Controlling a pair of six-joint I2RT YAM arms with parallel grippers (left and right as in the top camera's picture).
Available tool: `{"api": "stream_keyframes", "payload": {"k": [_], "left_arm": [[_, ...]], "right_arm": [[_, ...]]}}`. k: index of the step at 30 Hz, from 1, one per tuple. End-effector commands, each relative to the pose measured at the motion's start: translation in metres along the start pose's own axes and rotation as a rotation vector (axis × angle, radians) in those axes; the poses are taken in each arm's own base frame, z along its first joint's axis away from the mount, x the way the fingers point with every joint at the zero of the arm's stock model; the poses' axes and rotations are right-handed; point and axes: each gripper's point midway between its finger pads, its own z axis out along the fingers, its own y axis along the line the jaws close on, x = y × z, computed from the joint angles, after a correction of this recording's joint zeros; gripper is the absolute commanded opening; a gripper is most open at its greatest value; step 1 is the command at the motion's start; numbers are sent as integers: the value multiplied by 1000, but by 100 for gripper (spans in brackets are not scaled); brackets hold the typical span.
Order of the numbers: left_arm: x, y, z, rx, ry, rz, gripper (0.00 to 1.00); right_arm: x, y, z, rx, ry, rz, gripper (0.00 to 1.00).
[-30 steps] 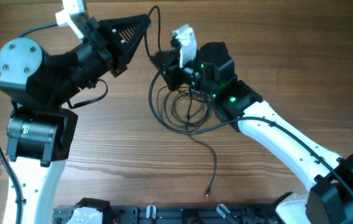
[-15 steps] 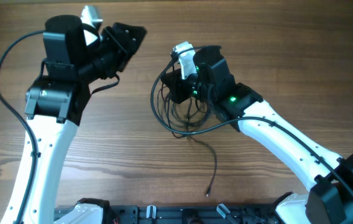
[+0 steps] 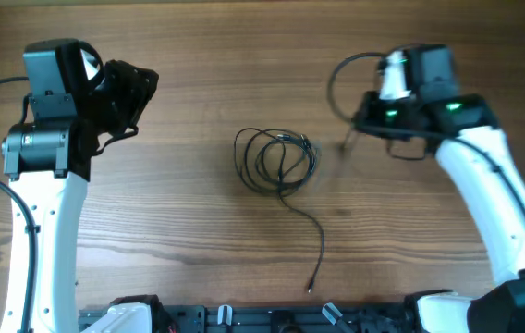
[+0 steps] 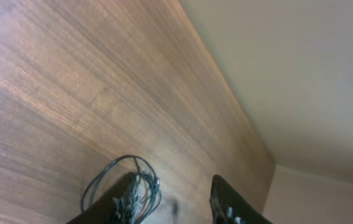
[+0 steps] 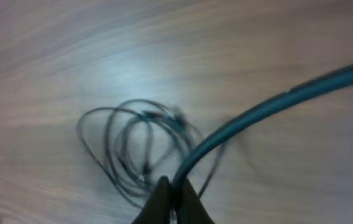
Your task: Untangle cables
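1. The cables (image 3: 276, 162) lie in a loose coil in the middle of the table (image 3: 179, 231), with one tail trailing toward the near edge.
2. The right end effector (image 5: 171, 198), to the right of the coil, is pinched narrow on a single cable (image 5: 270, 102) that arcs away from it.
3. The left end effector (image 4: 173, 210) hangs on the left, well apart from the coil, fingers partly open and gripping nothing.

no readable text, labels, brands, numbers or signs in any view

Centre of the worktop (image 3: 198, 231): the cables (image 3: 276, 162), tail trailing toward the near edge. Left tool (image 3: 142, 83) well off left; right tool (image 3: 360, 125) off right, a loose cable (image 5: 276, 99) in it.
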Motion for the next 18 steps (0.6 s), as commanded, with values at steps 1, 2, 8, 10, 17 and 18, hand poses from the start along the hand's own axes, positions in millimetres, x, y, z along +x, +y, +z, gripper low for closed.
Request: {"api": "stream_keyframes", "payload": {"k": [1, 2, 8, 10, 17, 18], "left_arm": [[-3, 0, -4, -7, -11, 47, 37], [-2, 1, -4, -13, -7, 48, 37], [3, 7, -5, -35, 13, 50, 36], [5, 9, -5, -43, 19, 49, 36], [9, 15, -5, -65, 39, 68, 38], [9, 16, -5, -71, 39, 88, 38]], "right_arm": [[-57, -40, -58, 55, -179, 96, 4], [-65, -52, -70, 70, -206, 129, 4], [-85, -146, -124, 193, -326, 355, 4], [-81, -171, -126, 233, -315, 415, 4], [-66, -238, -105, 362, -220, 535, 4], [-64, -243, -100, 375, -204, 539, 4]]}}
